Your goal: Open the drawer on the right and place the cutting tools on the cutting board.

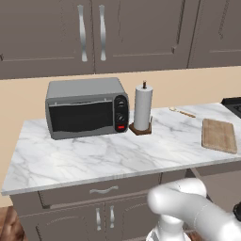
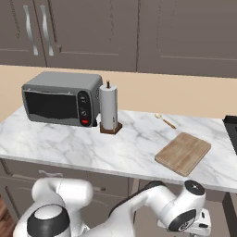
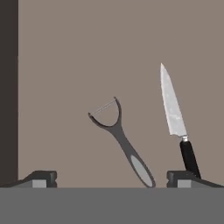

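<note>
My gripper (image 3: 113, 181) looks straight down into the open drawer (image 3: 78, 61), whose floor is plain grey-brown. Its two fingertips stand far apart, open, with nothing between them. Two cutting tools lie flat on the drawer floor. A dark forked peeler-like tool (image 3: 120, 138) lies just right of centre, between the fingertips. A knife (image 3: 175, 118) with a silvery blade and black handle lies at the right, its handle end by the right fingertip (image 3: 183, 178). The light-brown cutting board (image 1: 219, 135) (image 2: 183, 153) lies on the marble counter (image 1: 103, 155) at the right.
A toaster oven (image 1: 87, 107) and a paper towel roll (image 1: 143, 107) stand at the back of the counter. A thin wooden-handled utensil (image 1: 181, 111) lies behind the board. A dark stove edge (image 1: 233, 104) is at the far right. A dark drawer wall (image 3: 8, 87) bounds the hand view's left.
</note>
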Motion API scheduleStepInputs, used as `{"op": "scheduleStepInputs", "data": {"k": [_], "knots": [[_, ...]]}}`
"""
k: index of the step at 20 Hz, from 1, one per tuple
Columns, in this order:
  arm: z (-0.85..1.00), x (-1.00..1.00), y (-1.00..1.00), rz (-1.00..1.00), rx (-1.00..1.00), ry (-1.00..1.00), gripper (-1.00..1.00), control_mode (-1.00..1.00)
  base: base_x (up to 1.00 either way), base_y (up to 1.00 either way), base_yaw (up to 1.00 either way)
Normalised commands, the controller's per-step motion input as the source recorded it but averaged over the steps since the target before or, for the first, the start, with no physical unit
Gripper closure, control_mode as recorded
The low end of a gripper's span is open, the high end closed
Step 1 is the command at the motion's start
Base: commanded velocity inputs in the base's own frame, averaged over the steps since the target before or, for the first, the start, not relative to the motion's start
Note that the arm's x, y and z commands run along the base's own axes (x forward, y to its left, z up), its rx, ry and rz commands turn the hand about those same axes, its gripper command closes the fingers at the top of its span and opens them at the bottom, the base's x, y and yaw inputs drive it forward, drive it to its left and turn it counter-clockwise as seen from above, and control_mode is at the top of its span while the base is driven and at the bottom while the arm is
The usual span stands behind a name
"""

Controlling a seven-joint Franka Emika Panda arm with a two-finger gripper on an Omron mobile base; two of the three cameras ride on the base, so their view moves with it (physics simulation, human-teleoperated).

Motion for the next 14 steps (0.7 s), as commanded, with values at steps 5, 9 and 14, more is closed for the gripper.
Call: {"op": "scheduleStepInputs", "data": {"k": [5, 9, 14], "knots": [[-0.14, -0.02, -0.63, 0.0, 0.0, 0.0, -1.0, -1.0, 0.0, 0.0, 0.0], [-0.24, -0.09, -0.3, 0.0, 0.0, 0.0, -1.0, -1.0, 0.0, 0.0, 0.0], [-0.31, -0.16, -0.16, 0.0, 0.0, 0.0, -1.0, -1.0, 0.0, 0.0, 0.0]]}}
